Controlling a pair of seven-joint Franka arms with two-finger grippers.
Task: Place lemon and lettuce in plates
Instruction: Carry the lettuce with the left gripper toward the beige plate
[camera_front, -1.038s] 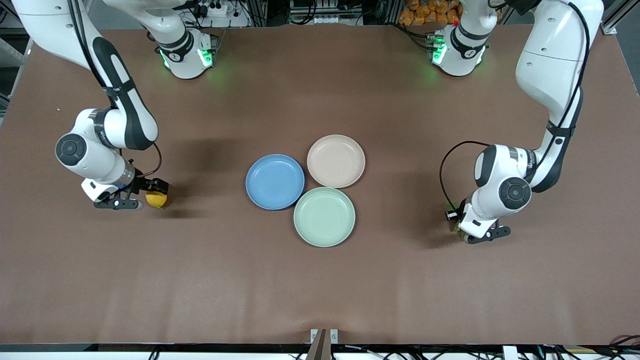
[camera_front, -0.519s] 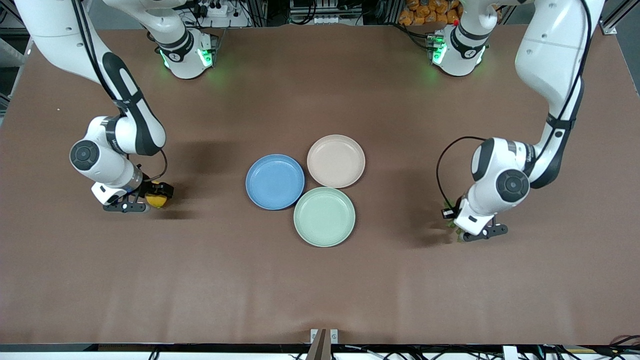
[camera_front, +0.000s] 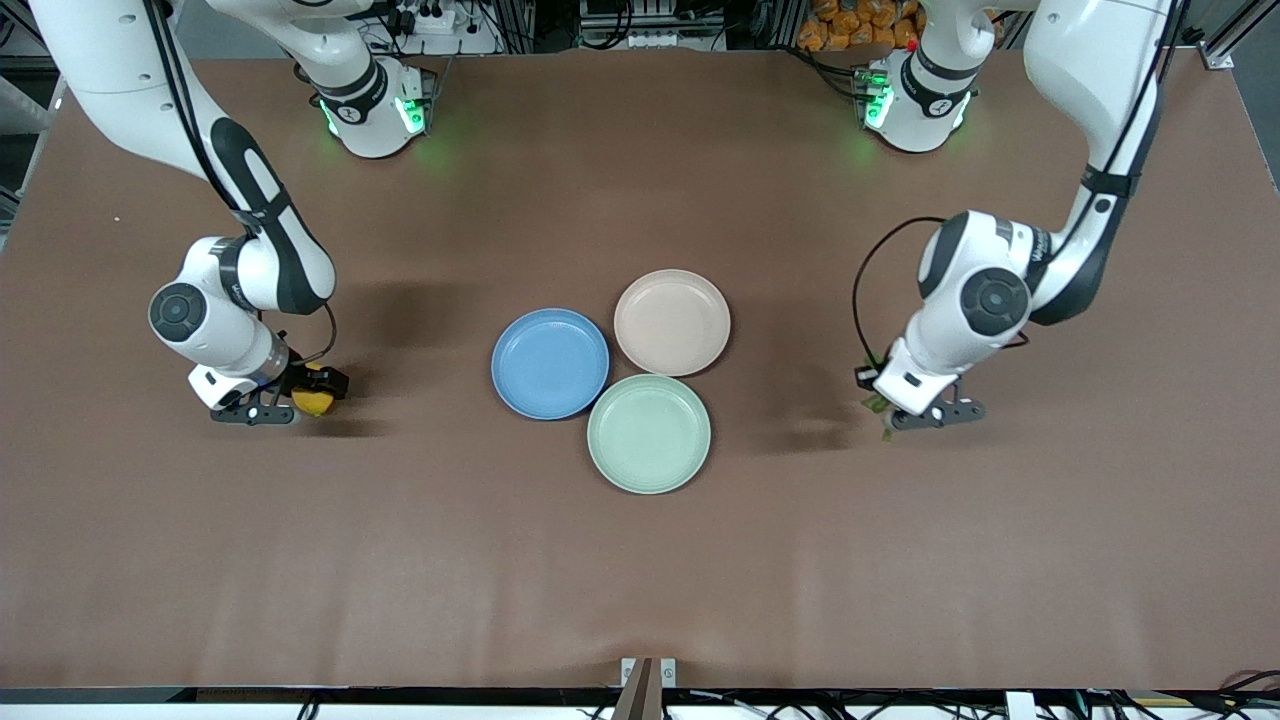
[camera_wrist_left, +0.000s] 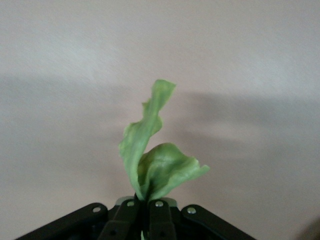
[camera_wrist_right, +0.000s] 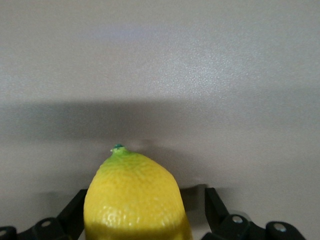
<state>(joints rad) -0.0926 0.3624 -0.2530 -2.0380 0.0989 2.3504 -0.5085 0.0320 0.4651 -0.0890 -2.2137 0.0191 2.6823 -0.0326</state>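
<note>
Already the left arm carries its load. The right gripper (camera_front: 290, 398) has its jaws open around the lemon (camera_front: 313, 401), not yet holding it, and the green stem tip points away from the wrist; in the right wrist view the lemon (camera_wrist_right: 136, 200) fills the space between the jaws. It rests on the counter (camera_front: 640, 560) toward the right arm's end, well apart from the plates.

The left gripper (camera_front: 915, 412) has its jaws pressed together on the lettuce (camera_front: 880, 405), pinching the stalk end so the wrinkled leaf (camera_wrist_left: 152, 160) stands out free ahead of the jaws. It hangs over bare counter toward the left arm's end, higher than the lemon to judge by its detached shadow.

The blue plate (camera_front: 550, 363) and the beige plate (camera_front: 672, 322) sit empty at the middle, touching each other and a mint-green plate (camera_front: 649, 433) that lies nearest the front camera. By my reckoning, each arm needs to travel inward: the blue plate is handier for the lemon, the beige one for the lettuce.
</note>
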